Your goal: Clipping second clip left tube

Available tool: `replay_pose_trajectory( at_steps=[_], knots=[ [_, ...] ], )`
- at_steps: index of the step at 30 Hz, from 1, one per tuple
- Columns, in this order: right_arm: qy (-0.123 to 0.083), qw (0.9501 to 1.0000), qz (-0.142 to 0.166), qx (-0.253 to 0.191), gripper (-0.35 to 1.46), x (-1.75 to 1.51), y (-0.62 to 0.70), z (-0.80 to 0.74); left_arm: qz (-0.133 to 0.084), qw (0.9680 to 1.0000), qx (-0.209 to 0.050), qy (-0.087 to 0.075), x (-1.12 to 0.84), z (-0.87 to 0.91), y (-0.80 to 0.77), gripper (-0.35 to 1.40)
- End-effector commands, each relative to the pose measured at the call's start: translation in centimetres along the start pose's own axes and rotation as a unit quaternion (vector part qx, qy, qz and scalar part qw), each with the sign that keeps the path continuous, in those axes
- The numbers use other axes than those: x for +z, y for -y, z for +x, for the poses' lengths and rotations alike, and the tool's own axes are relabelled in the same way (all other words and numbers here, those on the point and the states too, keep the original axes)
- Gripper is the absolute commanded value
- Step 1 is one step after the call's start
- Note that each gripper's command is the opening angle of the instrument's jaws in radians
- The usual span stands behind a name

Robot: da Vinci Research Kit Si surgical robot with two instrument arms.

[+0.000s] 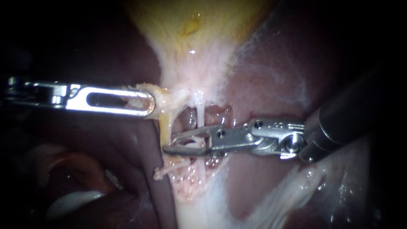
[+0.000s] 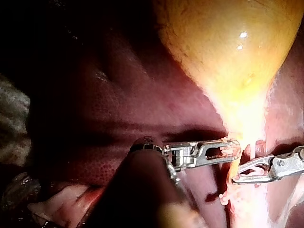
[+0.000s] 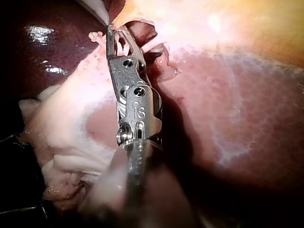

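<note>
The yellow gallbladder [image 1: 195, 25] narrows to a pale neck between lobes of dark liver [image 1: 271, 76]. Below the neck run two tubes side by side: the yellowish left tube [image 1: 193, 116] and a whitish right tube [image 1: 220, 115]. My right instrument [image 1: 186, 144] comes in from the right, its jaws open at the left tube with their tips apart. The right wrist view shows the same jaws [image 3: 118, 40] holding a pale clip. My left instrument [image 1: 149, 103] holds a fold of tissue at the gallbladder neck and pulls it leftward; its jaws [image 2: 232, 149] also show in the left wrist view.
Frayed pale tissue [image 1: 186, 178] lies under the right instrument's jaws. The first clip sits beside it. Liver [image 2: 118, 95] fills the area around both shafts. A pale fold [image 1: 72, 199] lies at the lower left.
</note>
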Motion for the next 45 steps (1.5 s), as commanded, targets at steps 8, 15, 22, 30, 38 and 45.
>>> replay_pose_trajectory(
  at_steps=[8,15,22,30,38,45],
  knots=[
    [0.0,1.0,0.0,0.0,0.13,0.01,0.0,0.0,0.0,1.0,0.0,0.0,0.0,0.0,0.0,-0.35],
    [-0.013,0.9999,0.0,0.005,0.43,0.09,0.0,-0.01,0.001,1.0,0.0,-0.001,0.0,0.0,0.0,-0.35],
    [-0.012,0.9999,0.001,0.005,0.47,0.2,0.05,-0.05,0.001,1.0,0.0,-0.001,0.0,0.0,0.0,-0.35],
    [-0.016,0.9997,0.015,0.014,0.49,0.32,0.13,-0.07,0.001,1.0,0.0,-0.001,0.02,0.0,0.01,-0.35],
    [-0.013,0.9989,0.041,0.019,0.48,0.42,0.2,-0.13,0.0,1.0,0.0,-0.001,0.02,0.0,0.01,-0.35],
    [-0.01,0.9979,0.063,0.015,0.44,0.44,0.21,-0.14,0.0,1.0,0.0,0.0,0.03,0.0,0.02,-0.35]
  ],
)
